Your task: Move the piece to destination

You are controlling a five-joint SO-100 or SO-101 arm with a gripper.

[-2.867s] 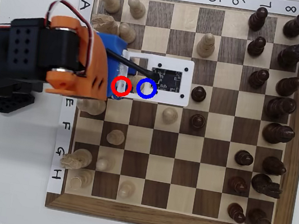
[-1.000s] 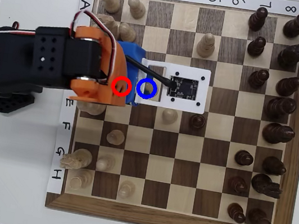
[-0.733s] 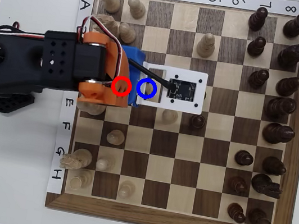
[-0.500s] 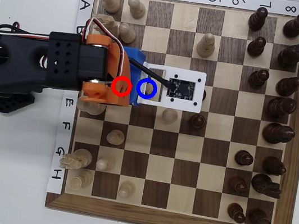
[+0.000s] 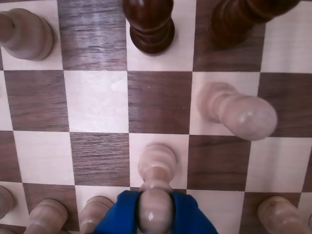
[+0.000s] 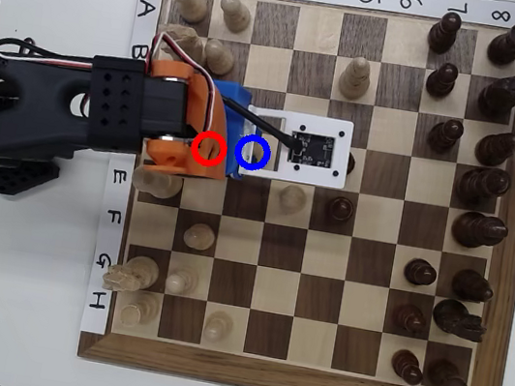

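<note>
1. Pawn (image 5: 156,204): pale cream, ball head. In the wrist view it stands upright near the bottom edge, its base on a light square, its head between the two blue fingers (image 5: 124,217). In the overhead view it is mostly hidden under the arm; only a pale patch shows inside the blue ring.
2. Gripper (image 5: 156,214): blue fingers closed in on the pawn's head, one on each side, touching it. No gap shows between fingers and head.
3. Destination (image 6: 253,153): light square marked with a blue ring, column 3, row D in the overhead view. The gripper's blue tip lies over it.
4. Red ring (image 6: 209,148): drawn just left of the blue ring in the overhead view, over the orange part of the arm.
5. Arm (image 6: 74,115): black and orange, reaching in from the left across the board's edge; a white camera plate (image 6: 308,149) rides ahead of it.
6. Board (image 6: 287,379): wooden, dark frame, numbers along the top, letters down the left side. It rests on a white desk (image 6: 13,311).
7. Pale pieces: a pawn (image 5: 236,112) one column right and one row ahead of the held pawn in the wrist view; others along the bottom and left edges there.
8. Dark pieces: two (image 5: 148,24) at the top of the wrist view; the rest stand in columns 7 and 8 overhead.
</note>
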